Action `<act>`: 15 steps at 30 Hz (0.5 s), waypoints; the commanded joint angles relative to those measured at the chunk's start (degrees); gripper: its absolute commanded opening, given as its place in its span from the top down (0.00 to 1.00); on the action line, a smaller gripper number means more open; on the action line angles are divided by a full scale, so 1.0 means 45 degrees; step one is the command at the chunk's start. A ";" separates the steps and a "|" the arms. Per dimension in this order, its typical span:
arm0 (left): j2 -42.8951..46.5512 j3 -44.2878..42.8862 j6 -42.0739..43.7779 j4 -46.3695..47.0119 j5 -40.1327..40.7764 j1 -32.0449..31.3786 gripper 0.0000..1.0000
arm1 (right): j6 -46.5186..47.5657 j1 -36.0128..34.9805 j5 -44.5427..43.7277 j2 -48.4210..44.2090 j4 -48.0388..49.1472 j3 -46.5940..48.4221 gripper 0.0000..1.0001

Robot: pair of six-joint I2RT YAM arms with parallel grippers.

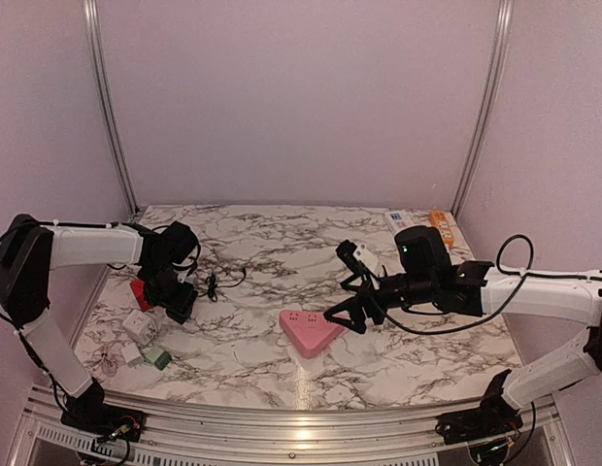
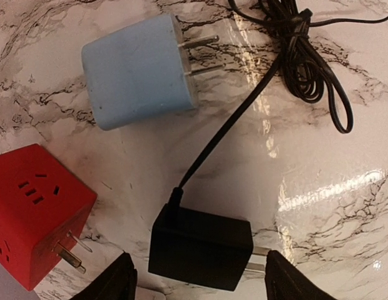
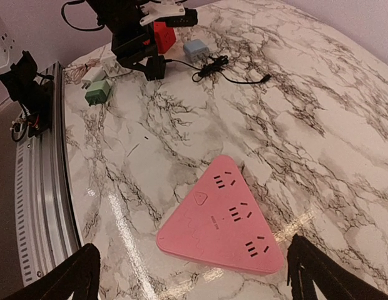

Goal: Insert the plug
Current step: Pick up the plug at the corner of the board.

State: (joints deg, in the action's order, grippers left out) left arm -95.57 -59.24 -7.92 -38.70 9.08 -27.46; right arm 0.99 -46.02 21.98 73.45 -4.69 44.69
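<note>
The black plug point(image 2: 200, 247) lies flat on the marble table, its two prongs pointing right and its cable point(image 2: 306, 56) running up to a loose coil. My left gripper point(image 2: 200, 275) straddles it, open, one finger on each side with a small gap to the body and the prongs. In the top view that gripper point(image 1: 180, 306) hangs low at the table's left. The pink triangular power strip point(image 1: 311, 332) lies at centre, sockets facing up. My right gripper point(image 3: 193, 275) hovers open well above the table, at the strip's right side, holding nothing.
A blue adapter point(image 2: 134, 72) and a red socket cube point(image 2: 37, 212) lie close to the black plug. A white cube point(image 1: 138, 325) and a green adapter point(image 1: 157, 357) sit at the front left. White point(image 1: 403, 221) and orange point(image 1: 442, 225) strips lie at the back right.
</note>
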 commanded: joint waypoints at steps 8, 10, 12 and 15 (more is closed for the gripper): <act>-0.0641 -0.0105 0.0121 -0.0281 -0.0150 0.0401 0.42 | -0.0125 -0.0030 0.0013 -0.0111 0.0392 -0.0097 0.01; -0.0656 -0.0097 0.0120 -0.0249 -0.0201 0.0447 0.48 | -0.0125 -0.0026 -0.0021 -0.0081 0.0410 -0.0105 0.02; -0.0640 -0.0097 0.0120 -0.0248 -0.0286 0.0449 0.56 | -0.0123 -0.0012 -0.0022 -0.0057 0.0399 -0.0079 0.02; -0.0611 -0.0097 0.0120 -0.0248 -0.0386 0.0441 0.73 | -0.0129 -0.0025 -0.0067 -0.0053 0.0361 -0.0059 0.01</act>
State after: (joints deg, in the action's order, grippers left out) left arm -97.67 -59.64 -7.01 -38.70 8.10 -25.80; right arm 0.97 -46.02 21.96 73.45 -4.49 44.05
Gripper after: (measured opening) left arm 0.421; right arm 0.985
